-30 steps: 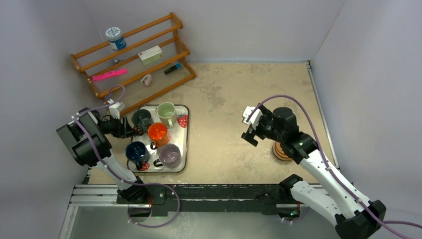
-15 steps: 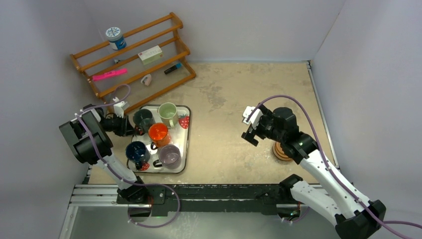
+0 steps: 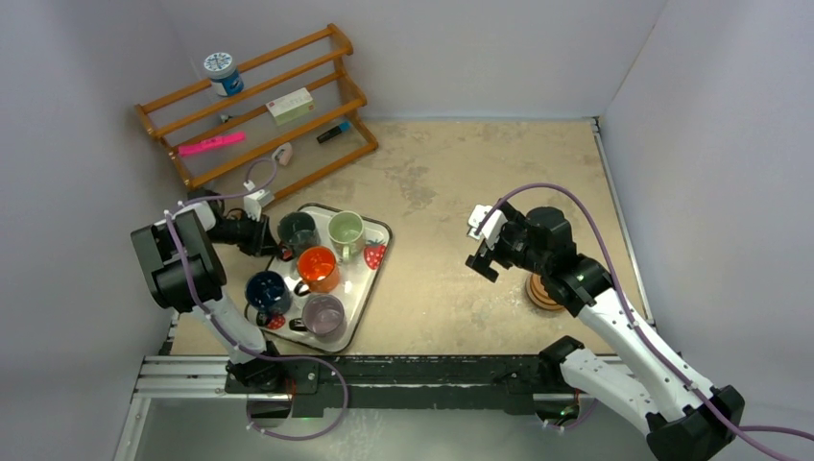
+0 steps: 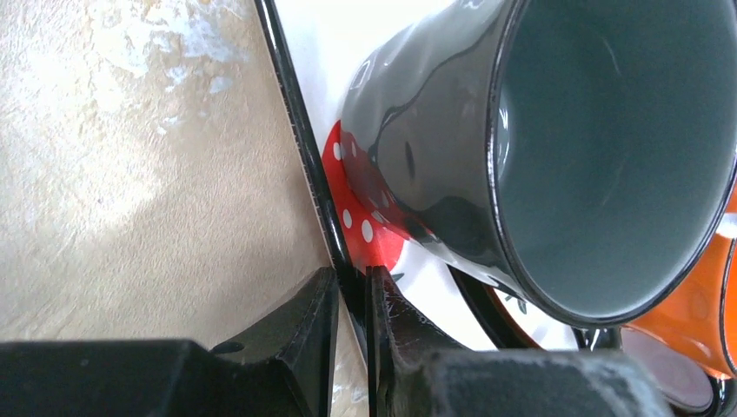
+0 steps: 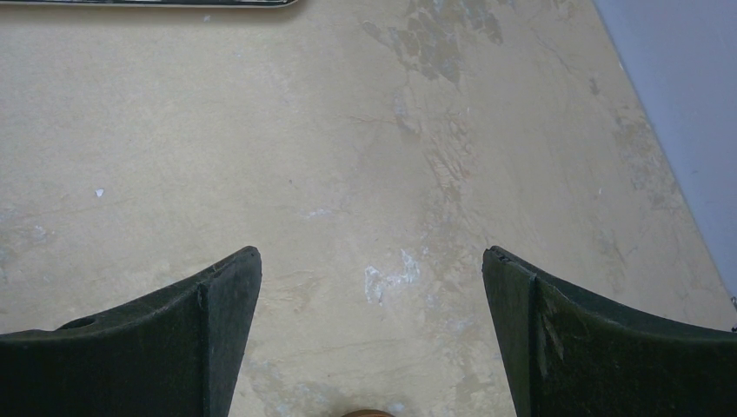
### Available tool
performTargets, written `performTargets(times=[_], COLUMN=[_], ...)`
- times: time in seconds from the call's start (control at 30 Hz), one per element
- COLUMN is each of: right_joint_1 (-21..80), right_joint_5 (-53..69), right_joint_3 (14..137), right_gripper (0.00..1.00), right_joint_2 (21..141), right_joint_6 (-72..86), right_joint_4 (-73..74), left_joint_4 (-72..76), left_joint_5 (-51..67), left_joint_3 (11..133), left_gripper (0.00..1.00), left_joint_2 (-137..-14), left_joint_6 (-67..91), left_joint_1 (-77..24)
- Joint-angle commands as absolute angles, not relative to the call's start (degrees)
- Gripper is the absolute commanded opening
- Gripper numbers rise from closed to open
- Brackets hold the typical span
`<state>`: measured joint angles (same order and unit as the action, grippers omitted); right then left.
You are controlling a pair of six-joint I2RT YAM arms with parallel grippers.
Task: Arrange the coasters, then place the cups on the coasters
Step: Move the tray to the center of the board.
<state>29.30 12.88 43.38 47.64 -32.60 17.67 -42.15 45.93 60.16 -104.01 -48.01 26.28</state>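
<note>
Several cups stand on the white strawberry-print tray (image 3: pixel 376 267): pale green (image 3: pixel 346 230), dark grey-green (image 3: pixel 299 233), orange (image 3: pixel 318 269), dark blue (image 3: pixel 266 292) and purple-grey (image 3: pixel 323 315). My left gripper (image 3: pixel 269 238) is shut on the tray's black rim (image 4: pixel 300 139) beside the dark grey-green cup (image 4: pixel 434 130); in its wrist view the gripper (image 4: pixel 352 282) pinches that rim. The brown coasters (image 3: pixel 543 293) lie stacked at the right, partly under the right arm. My right gripper (image 3: pixel 483 248) hangs open above bare table, and its wrist view shows the gripper (image 5: pixel 372 261) empty, a coaster edge (image 5: pixel 367 413) at the bottom.
A wooden rack (image 3: pixel 254 106) stands at the back left, holding a blue-and-white jar (image 3: pixel 222 73), a white box (image 3: pixel 290 106) and a pink item (image 3: pixel 209 146). Grey walls close off the left, back and right sides.
My left gripper closed on the tray's rim, then pulled the tray to the right and turned it, cups riding along. The right arm has stayed still.
</note>
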Motion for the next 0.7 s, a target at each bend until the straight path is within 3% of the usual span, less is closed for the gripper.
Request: performTargets(times=[0.0, 0.3, 0.67], right_joint_1=[29.47, 29.49, 29.49], right_joint_5=[12.28, 13.40, 13.18], right_joint_3=[44.26, 44.53, 43.79], right_gripper=[0.99, 0.99, 0.99], right_joint_2=[48.32, 49.38, 49.64], right_joint_6=[-32.96, -33.40, -33.62], right_joint_4=[17.02, 17.27, 16.55], left_joint_4=[-36.44, -23.75, -18.97], left_joint_5=[45.75, 39.14, 31.77], left_joint_3=[60.95, 62.18, 68.71], left_gripper=[0.03, 0.00, 0.00], left_joint_2=[-104.20, -105.91, -107.86], left_joint_6=[-43.06, -31.69, -25.38], left_joint_1=[22.44, 15.90, 12.79])
